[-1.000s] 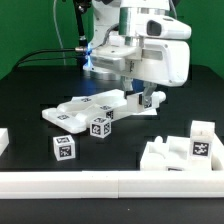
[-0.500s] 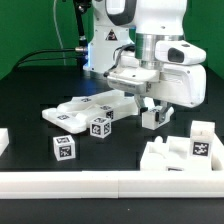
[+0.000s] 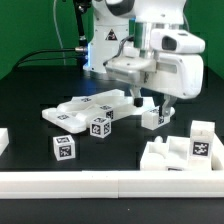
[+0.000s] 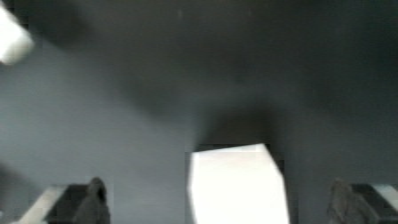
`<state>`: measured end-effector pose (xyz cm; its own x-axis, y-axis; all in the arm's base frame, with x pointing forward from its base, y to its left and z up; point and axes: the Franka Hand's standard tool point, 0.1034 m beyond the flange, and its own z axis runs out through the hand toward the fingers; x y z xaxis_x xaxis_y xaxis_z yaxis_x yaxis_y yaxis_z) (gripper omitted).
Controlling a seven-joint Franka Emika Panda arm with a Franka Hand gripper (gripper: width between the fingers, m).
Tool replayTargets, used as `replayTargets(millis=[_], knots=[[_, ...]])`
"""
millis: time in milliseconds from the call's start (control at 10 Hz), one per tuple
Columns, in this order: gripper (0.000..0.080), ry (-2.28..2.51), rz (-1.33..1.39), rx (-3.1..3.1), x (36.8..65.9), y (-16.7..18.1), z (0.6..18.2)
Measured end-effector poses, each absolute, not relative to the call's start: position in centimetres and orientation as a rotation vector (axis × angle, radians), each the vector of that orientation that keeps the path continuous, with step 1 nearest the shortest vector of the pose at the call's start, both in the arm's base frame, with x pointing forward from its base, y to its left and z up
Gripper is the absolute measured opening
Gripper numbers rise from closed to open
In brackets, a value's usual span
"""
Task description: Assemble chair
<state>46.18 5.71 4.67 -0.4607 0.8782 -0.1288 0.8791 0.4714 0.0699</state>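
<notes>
Gripper [image 3: 152,108] jaws wide, straddling white square block [image 3: 152,118], clear of both sides. Black matte table [image 3: 30,97]; white rail [image 3: 100,182] along its near edge; green wall [image 3: 20,25] behind.

Prob. a robotics lab: Panda arm [image 3: 165,55] over black bench [image 3: 40,90], tag-marked white parts [image 3: 100,126], green backdrop [image 3: 30,25].
</notes>
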Motion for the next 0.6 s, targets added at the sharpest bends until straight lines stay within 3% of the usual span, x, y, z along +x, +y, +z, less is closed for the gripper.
replayTargets(millis=[300,600], knots=[[0.0647,2.061,0.019,2.164,47.7,6.4,5.6],[0.0648,1.858,0.019,2.35,47.6,6.5,5.6]])
